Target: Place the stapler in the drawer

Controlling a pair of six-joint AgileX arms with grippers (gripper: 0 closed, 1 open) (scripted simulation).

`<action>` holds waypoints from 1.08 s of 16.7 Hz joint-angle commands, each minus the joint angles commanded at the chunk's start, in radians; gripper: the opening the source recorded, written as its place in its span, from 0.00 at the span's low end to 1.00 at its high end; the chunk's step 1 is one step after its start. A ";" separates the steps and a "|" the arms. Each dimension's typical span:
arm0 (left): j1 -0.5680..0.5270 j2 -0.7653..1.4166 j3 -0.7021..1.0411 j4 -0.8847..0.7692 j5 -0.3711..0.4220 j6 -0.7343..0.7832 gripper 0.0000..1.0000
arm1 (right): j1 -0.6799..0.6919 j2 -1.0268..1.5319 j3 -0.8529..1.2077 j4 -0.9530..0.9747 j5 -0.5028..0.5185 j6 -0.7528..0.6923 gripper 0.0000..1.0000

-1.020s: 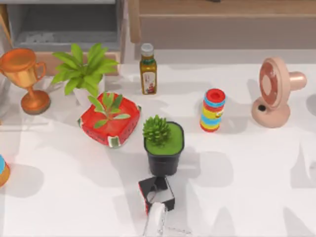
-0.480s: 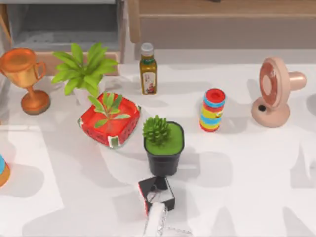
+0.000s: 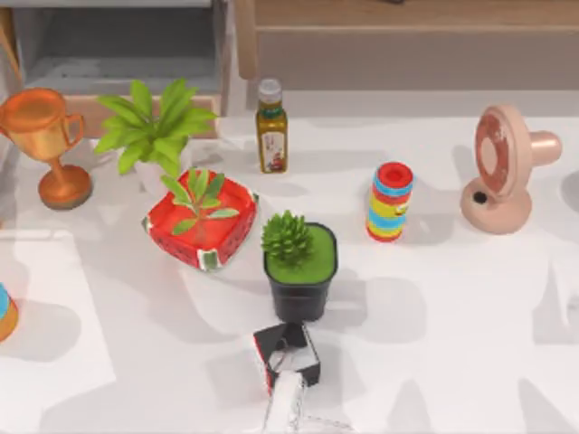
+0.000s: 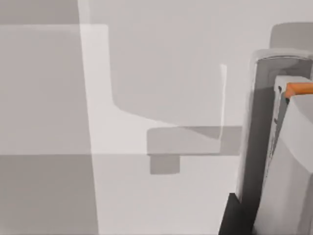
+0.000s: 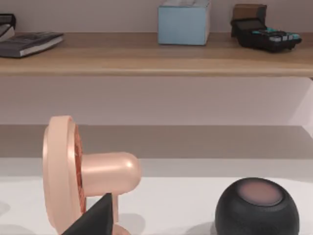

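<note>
- Drawer [image 3: 118, 65]: far left corner of the counter [image 3: 470, 307], pulled open, grey interior bare. Nothing placed in it.
- Stapler [image 3: 283, 407]: I take it to be the white elongated piece at the near edge, centre, touching a black-and-white boxy gadget [image 3: 288, 351], just in front of the black potted succulent [image 3: 299, 267]. Well apart from the drawer.
- Left arm: its wrist camera looks over counter and shadows, with a large grey-and-white object close at the right edge. Tool state: cannot tell.
- Right arm: at the right side, facing the pink fan [image 5: 73, 171]. Tool state: cannot tell.
- Progress: none visible. Reach, grasp, carry and release are all left.
</note>
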 joint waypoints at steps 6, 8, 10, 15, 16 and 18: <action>0.002 -0.011 -0.046 0.035 0.001 0.000 0.00 | 0.000 0.000 0.000 0.000 0.000 0.000 1.00; 0.002 -0.011 -0.047 0.036 0.002 0.000 0.00 | 0.000 0.000 0.000 0.000 0.000 0.000 1.00; 0.002 -0.011 -0.047 0.036 0.002 0.000 0.00 | 0.000 0.000 0.000 0.000 0.000 0.000 1.00; 0.002 -0.011 -0.047 0.036 0.002 0.000 0.38 | 0.000 0.000 0.000 0.000 0.000 0.000 1.00; 0.002 -0.011 -0.047 0.036 0.002 0.000 0.45 | 0.000 0.000 0.000 0.000 0.000 0.000 1.00; 0.002 -0.011 -0.047 0.036 0.002 0.000 0.60 | 0.000 0.000 0.000 0.000 0.000 0.000 1.00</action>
